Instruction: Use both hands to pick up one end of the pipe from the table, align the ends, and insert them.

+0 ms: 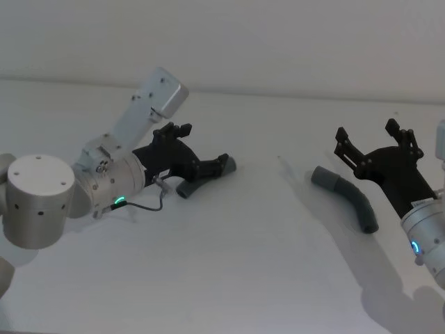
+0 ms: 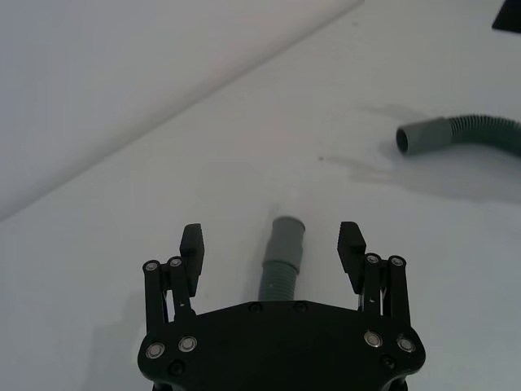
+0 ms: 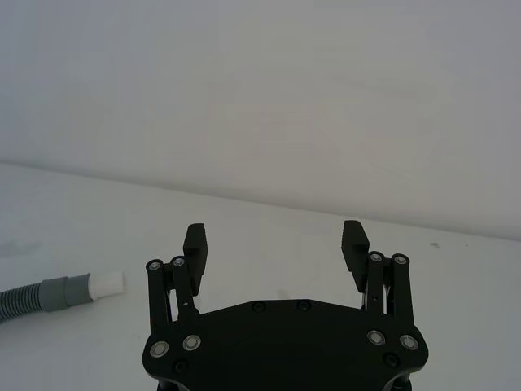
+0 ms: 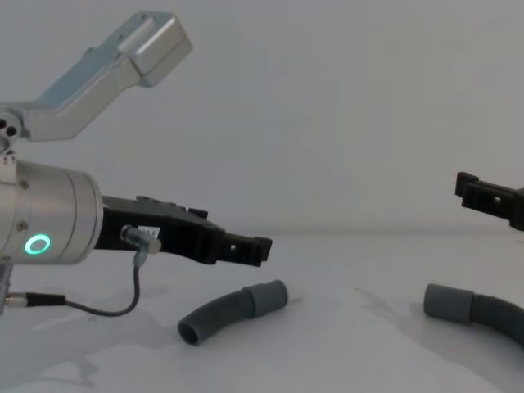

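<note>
Yep, both hands wide open.
My left hand hovers above one pipe piece, right hand near the other piece.

I see my white table, a ribbed grey short hose and long hose, a black left gripper and right gripper.

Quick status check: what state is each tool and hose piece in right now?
Left hose piece: lying on table, ungripped.
Right hose piece: lying on table, ungripped, unjoined.
Left tool: open, hovering above a cuff.
Right tool: open, empty.
</note>
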`<state>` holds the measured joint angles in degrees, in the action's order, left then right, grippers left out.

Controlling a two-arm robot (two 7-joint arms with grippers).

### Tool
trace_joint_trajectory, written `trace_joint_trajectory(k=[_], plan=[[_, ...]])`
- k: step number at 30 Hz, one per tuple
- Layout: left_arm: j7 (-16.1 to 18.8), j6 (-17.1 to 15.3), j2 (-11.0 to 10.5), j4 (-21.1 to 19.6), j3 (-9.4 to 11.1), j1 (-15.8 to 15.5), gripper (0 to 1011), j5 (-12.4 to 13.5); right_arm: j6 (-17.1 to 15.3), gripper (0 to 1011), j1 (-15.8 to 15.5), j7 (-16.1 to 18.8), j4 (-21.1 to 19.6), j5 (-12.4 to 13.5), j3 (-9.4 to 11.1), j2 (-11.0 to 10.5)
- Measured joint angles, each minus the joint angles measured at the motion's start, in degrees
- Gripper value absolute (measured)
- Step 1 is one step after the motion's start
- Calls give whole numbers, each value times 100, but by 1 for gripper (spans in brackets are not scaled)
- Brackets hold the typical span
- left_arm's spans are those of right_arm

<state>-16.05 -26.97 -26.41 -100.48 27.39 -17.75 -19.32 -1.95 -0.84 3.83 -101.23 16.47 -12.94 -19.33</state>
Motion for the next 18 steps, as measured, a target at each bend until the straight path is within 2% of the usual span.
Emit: trace_joint_trajectory(k=[8,18], plan=[[-150,-285,-82,-40,46,-48,1001,6,0,1000,0,0,0,0,0,0],[-350,-305,-31,157,70,-126,1001,-3,0,1000,0,0,0,0,0,0]])
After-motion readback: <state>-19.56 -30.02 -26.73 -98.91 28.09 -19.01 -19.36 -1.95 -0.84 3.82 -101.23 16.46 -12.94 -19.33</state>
